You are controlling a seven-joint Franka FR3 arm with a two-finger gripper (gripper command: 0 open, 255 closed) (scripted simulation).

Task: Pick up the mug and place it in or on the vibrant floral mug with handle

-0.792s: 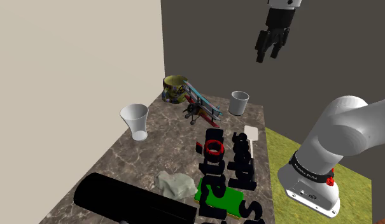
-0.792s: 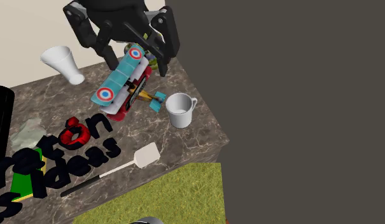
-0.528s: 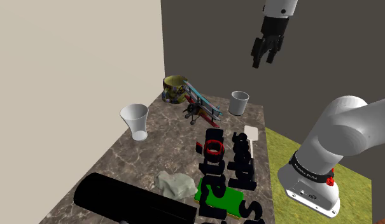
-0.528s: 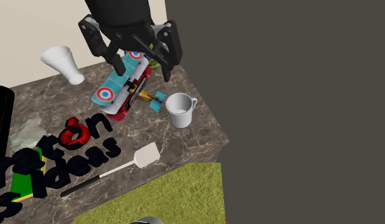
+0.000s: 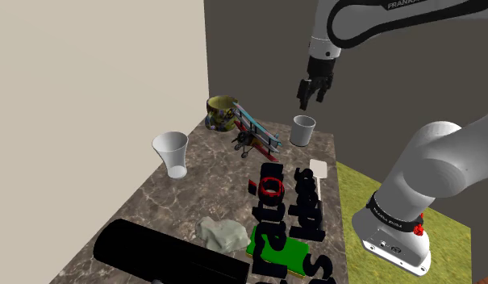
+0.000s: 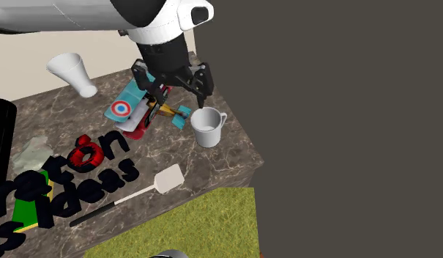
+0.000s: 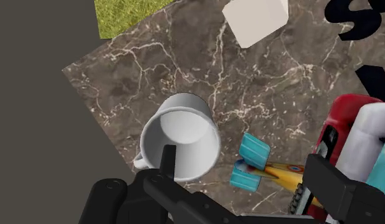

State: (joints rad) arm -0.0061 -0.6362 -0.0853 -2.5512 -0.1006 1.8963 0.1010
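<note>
Since nothing is grasped yet, we judge the task barely begun. Past the spatula [image 5: 318,168], the white mug [image 5: 303,130] stands upright on the table [image 5: 193,190], untouched, near the far edge on the shoulder view's right. Our gripper [image 5: 311,98] hangs just above it, fingers spread and empty. Farther left, beyond the plane [image 5: 256,139], the floral mug [image 5: 221,111] sits in the far corner by the wall. Descent, grasp, lift, carry and placing all remain.

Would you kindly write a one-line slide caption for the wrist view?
Open tool poised over the white mug on a marbled tabletop, toy biplane beside it.
</note>
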